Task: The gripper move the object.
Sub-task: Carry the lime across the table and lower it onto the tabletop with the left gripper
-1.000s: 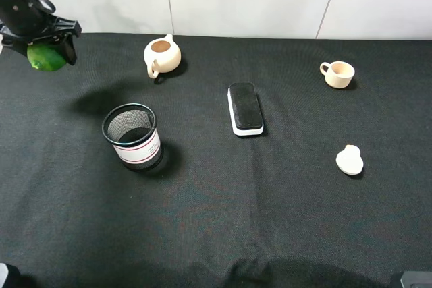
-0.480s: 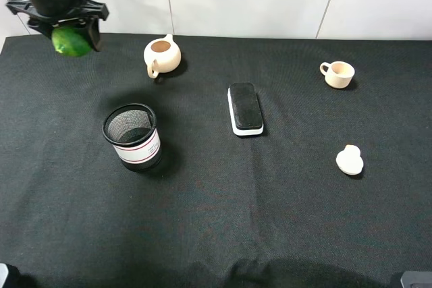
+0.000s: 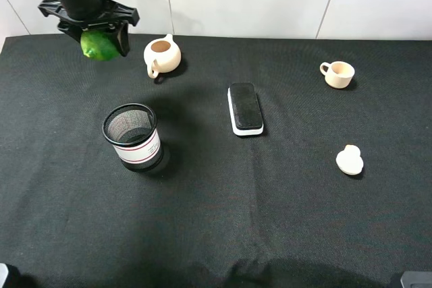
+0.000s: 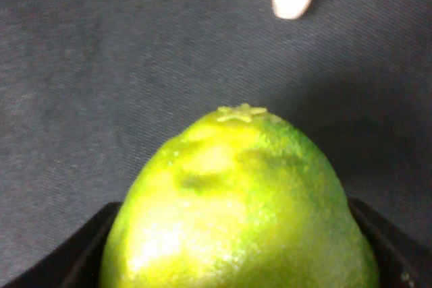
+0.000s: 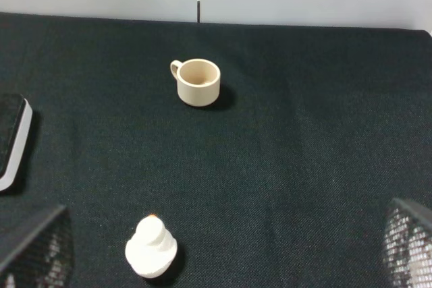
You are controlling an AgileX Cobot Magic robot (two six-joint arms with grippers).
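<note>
Left gripper (image 3: 103,38) is clamped on the lime (image 3: 96,46), aloft over the surface (image 3: 216,234), near the teapot (image 3: 163,55). Step in hand: transport. Next move likely calls for lowering onto bare cloth before release.

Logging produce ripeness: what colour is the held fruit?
The lime is glossy green with yellowish patches; clearest in the left wrist view.

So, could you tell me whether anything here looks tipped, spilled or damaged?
Nothing stands out: the teapot, mesh holder and cup stand upright, and the left gripper holds the lime intact.
</note>
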